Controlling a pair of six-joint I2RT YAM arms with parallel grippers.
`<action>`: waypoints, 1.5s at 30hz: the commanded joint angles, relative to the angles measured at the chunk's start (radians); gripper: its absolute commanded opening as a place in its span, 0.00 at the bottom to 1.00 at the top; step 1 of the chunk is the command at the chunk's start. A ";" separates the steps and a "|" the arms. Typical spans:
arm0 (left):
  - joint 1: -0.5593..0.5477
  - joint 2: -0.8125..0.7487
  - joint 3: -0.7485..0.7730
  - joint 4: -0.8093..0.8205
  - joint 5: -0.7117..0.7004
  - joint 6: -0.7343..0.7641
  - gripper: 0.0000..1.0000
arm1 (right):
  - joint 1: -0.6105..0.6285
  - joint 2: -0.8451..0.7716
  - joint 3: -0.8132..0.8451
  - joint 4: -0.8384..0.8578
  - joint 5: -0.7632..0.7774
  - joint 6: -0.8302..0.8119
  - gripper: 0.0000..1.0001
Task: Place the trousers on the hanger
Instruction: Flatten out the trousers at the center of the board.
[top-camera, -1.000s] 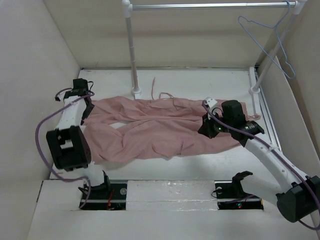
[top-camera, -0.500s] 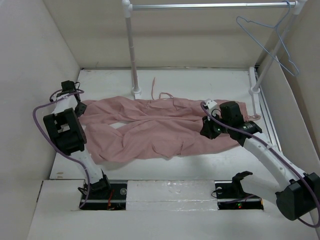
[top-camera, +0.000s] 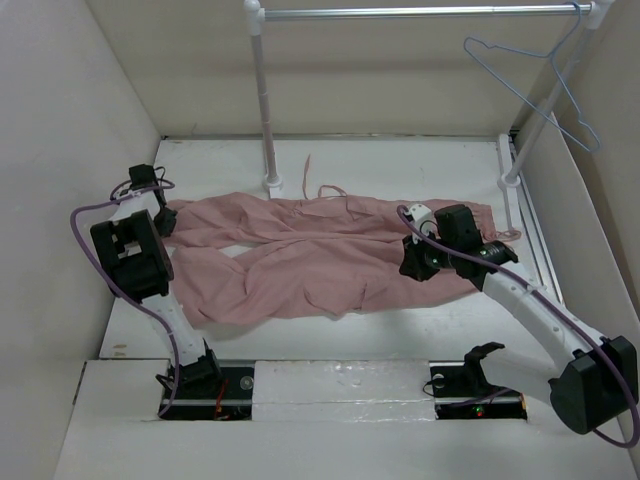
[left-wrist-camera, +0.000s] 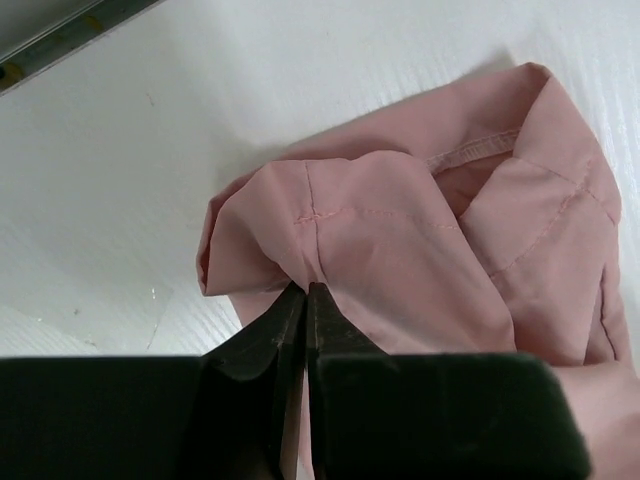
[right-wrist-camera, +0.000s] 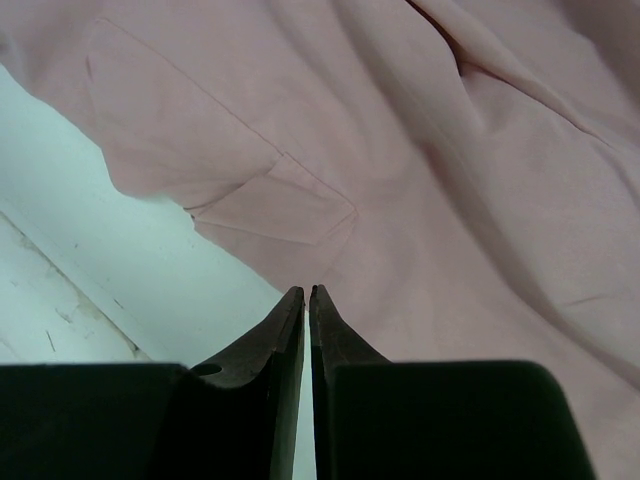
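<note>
The dusty-pink trousers (top-camera: 300, 255) lie spread across the table, legs to the left and waist to the right. My left gripper (top-camera: 163, 222) is at the far left, over the end of the upper leg. In the left wrist view its jaws (left-wrist-camera: 305, 290) are shut on a bunched fold of the trousers (left-wrist-camera: 400, 230) near the hem. My right gripper (top-camera: 412, 268) hovers low over the waist end. Its jaws (right-wrist-camera: 305, 292) are shut at the fabric's edge, and the trousers (right-wrist-camera: 420, 150) lie flat there with no fold between them. The pale blue hanger (top-camera: 470, 48) hangs from the rail's right end.
A white and metal rail (top-camera: 420, 12) spans the back on two posts, one (top-camera: 265, 100) just behind the trousers and one (top-camera: 540, 110) at the right. A thin drawstring (top-camera: 330, 188) trails behind the waist. White walls close in left, right and back.
My left arm drew back to the far left and its jaws closed on the leg end. The right gripper shifted slightly down. The hanger swung a little to the left.
</note>
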 joint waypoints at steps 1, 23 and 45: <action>-0.009 -0.115 -0.007 -0.002 -0.001 0.003 0.00 | 0.012 -0.015 0.004 0.021 -0.004 0.010 0.12; -0.212 -0.402 0.473 -0.163 0.004 -0.057 0.00 | -0.145 -0.066 0.093 -0.021 0.081 -0.031 0.12; -0.178 -0.449 0.336 0.105 0.174 -0.040 0.00 | -0.177 -0.021 0.098 -0.002 0.016 -0.041 0.14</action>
